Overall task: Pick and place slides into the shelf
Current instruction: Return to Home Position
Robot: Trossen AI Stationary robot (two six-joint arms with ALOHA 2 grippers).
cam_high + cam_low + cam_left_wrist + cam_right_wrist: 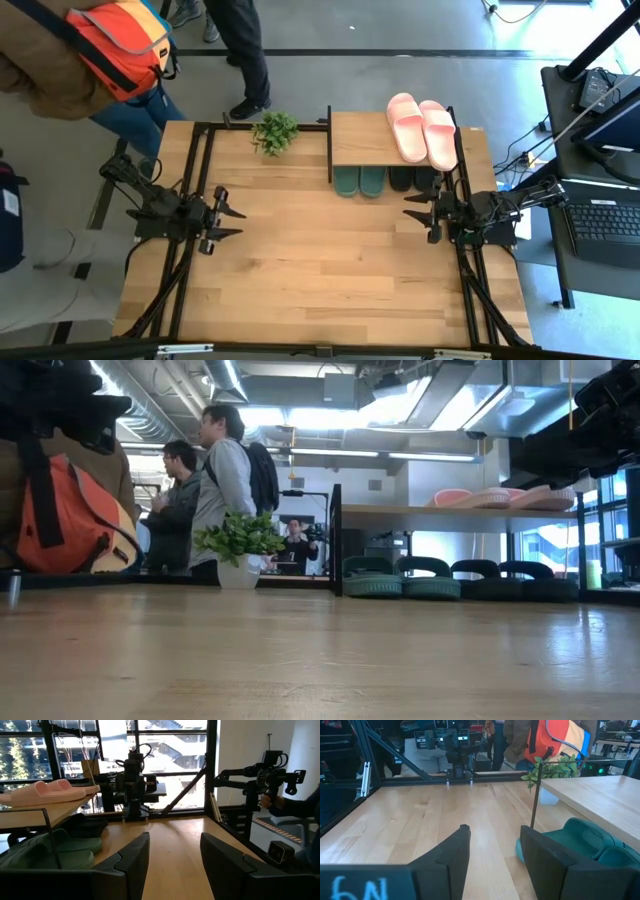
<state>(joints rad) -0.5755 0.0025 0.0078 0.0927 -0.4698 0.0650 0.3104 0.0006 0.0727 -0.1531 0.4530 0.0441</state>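
Note:
The shelf [368, 137] stands at the table's far edge, right of centre. The pale pink slides [422, 128] lie on its top plank. The green pair [359, 181] and the black pair [412, 178] rest on the level beneath, toes sticking out toward the near side. My left gripper [232, 220] waits open at the table's left side, fingers level and pointing right. My right gripper [418, 212] waits open at the right side, pointing left, just near of the black slides. Both hold nothing.
A small potted plant [275, 131] stands on the far edge, left of the shelf. People stand beyond the far edge, one with an orange bag [118, 45]. The wide wooden middle of the table [320, 270] lies between the grippers.

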